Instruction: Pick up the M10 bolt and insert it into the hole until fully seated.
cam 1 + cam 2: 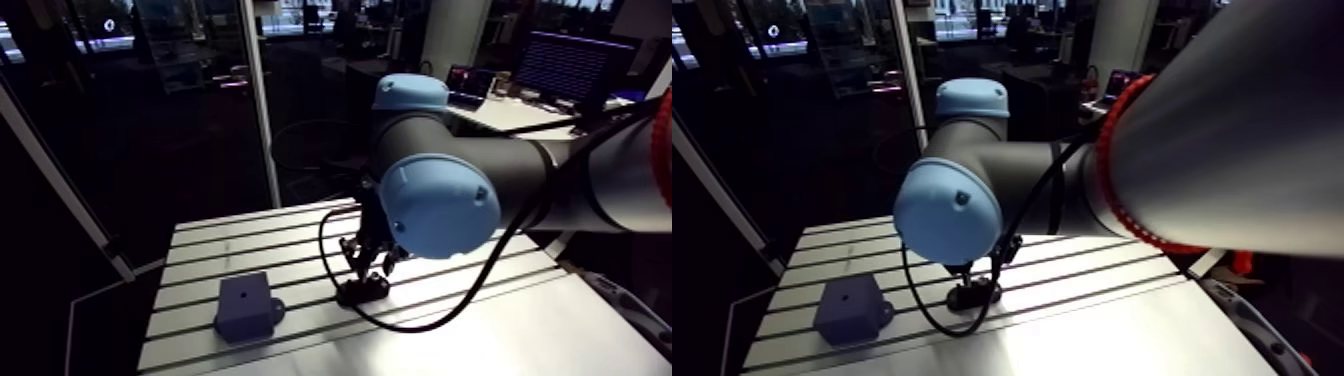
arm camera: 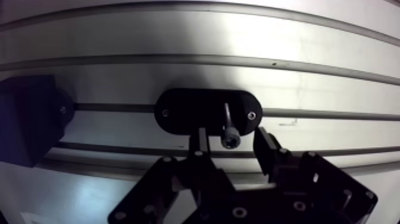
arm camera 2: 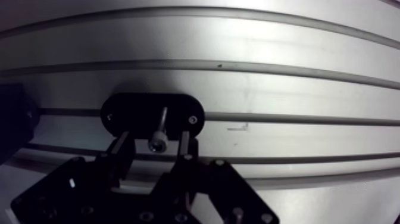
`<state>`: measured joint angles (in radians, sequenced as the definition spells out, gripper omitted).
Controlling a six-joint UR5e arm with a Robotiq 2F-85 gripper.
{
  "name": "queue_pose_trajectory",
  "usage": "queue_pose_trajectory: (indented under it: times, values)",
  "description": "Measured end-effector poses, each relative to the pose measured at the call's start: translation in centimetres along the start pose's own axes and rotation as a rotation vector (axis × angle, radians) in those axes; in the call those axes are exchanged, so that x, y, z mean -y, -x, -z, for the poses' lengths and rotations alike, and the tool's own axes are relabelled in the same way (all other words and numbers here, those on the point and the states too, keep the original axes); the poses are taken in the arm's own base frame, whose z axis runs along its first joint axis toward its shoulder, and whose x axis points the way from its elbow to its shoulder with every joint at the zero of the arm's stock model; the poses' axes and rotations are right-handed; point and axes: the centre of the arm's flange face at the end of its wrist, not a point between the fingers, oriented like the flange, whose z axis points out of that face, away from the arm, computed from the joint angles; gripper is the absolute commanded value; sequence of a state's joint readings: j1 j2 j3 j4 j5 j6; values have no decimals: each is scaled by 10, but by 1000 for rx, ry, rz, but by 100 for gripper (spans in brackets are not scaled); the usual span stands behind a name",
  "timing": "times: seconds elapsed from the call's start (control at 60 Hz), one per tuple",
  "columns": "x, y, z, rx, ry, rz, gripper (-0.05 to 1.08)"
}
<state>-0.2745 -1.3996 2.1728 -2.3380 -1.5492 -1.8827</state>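
In the arm view the gripper (image 1: 371,262) hangs just below the middle of the frame, under the big blue joint cap, low over a small black holder (image 1: 362,291) on the slotted table (image 1: 250,240). A blue-grey block (image 1: 247,305) with a small hole (image 1: 245,296) in its top face sits in the lower left of the frame, well apart from the holder.

The wrist view shows the bolt (image 2: 230,139) standing upright in the oval holder, head towards the camera, directly between the two fingers (image 2: 202,138). The fingers are spread moderately wide, one on each side of the bolt head, with a thin gap visible on both sides, so nothing is gripped. The dark block lies off to the side of the gripper, next to one end of the holder.
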Motion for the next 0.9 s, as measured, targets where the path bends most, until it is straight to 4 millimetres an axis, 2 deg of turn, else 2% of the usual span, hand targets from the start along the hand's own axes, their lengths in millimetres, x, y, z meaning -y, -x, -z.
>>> queue_pose_trajectory:
  times: [0.467, 0.9]
  values:
    - [-1, -1, -6, 13, -4, -1, 51]
    - [-2, -4, -5, 8, -3, -1, 58]
